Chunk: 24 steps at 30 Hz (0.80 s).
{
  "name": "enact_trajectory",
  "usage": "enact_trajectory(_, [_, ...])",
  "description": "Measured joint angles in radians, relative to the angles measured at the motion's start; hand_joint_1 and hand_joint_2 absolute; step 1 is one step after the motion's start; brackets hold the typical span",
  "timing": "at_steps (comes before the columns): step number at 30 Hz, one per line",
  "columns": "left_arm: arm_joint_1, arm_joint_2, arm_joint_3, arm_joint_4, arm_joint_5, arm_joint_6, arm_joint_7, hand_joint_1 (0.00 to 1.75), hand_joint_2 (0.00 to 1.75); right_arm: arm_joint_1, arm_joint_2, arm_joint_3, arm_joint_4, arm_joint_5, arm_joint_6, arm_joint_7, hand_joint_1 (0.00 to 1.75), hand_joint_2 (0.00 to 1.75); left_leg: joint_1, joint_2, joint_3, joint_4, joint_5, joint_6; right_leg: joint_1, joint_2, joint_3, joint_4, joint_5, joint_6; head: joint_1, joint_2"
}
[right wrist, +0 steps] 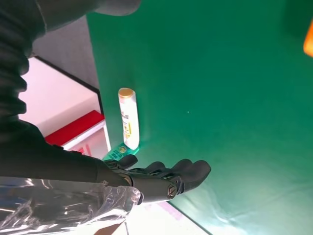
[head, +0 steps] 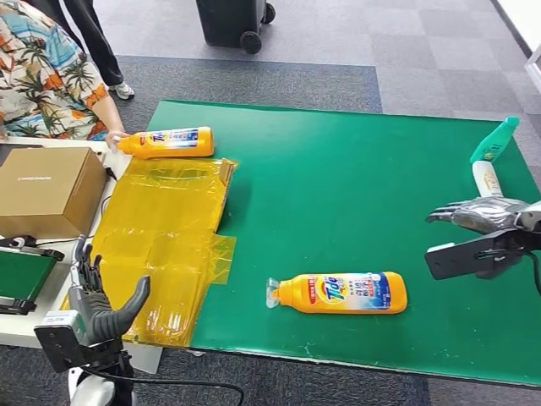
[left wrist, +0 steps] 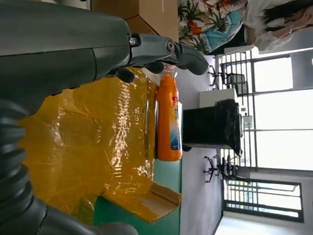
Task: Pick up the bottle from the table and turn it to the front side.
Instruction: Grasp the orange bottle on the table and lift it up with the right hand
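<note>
Nearest, the left hand [head: 95, 300] hangs off the desk [head: 357, 169] edge, fingers [head: 86, 266] released and upright, holding nothing. The right hand [head: 475, 222] hovers flat, fingers spread and released, likely poised to reach. The bottle [head: 341, 293] lies on its side well apart from both hands, between them, label up. Beyond the left fingers, a person's hand [head: 115, 139] touches a second bottle [head: 169, 142] by the yellow film [head: 160, 228], probably setting it out.

Orange bottle [head: 341, 293] — lying flat, near edge.
</note>
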<state>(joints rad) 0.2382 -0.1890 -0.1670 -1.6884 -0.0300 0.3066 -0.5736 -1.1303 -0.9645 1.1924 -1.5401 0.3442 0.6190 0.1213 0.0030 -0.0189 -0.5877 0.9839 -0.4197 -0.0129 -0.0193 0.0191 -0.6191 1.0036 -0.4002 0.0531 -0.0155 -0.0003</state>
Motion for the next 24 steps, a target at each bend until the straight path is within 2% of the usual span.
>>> enact_trajectory(6, [-0.011,0.003,-0.003,0.017,0.014,-0.004,-0.006,0.0,1.75,-0.056,-0.059,0.142,-0.077,-0.051,-0.019,0.015,0.0,1.75,0.0,0.0,0.0,0.0,0.0,0.0,0.0,0.0,0.0,0.0,0.0,0.0,0.0,0.0])
enact_trajectory(13, [-0.029,0.007,-0.014,0.04,0.021,-0.006,-0.008,0.0,1.75,-0.056,-0.063,0.246,-0.085,-0.05,-0.07,0.019,0.0,1.75,0.0,0.0,0.0,0.0,0.0,0.001,0.0,0.0,0.0,0.0,0.0,0.0,0.0,0.0])
enact_trajectory(20, [-0.033,0.007,-0.02,0.047,0.023,-0.006,-0.008,0.0,1.75,-0.056,-0.063,0.275,-0.085,-0.05,-0.077,0.019,0.0,1.75,0.0,0.0,0.0,0.0,0.0,0.001,0.0,0.0,0.0,0.0,0.0,0.001,0.0,0.0])
enact_trajectory(22, [-0.036,0.008,-0.025,0.051,0.027,-0.003,-0.008,0.0,1.75,-0.023,-0.041,0.283,-0.062,-0.013,-0.153,0.027,0.0,1.75,0.0,0.0,0.0,0.0,0.0,0.001,0.0,0.0,0.001,0.0,0.0,0.001,0.0,0.0])
enact_trajectory(24, [-0.041,0.009,-0.03,0.055,0.031,0.003,-0.006,0.0,1.75,0.047,0.011,0.276,-0.007,0.057,-0.261,0.035,0.0,1.75,0.001,0.0,0.0,0.0,0.0,0.001,0.001,0.0,0.001,0.0,0.0,0.001,0.0,0.0])
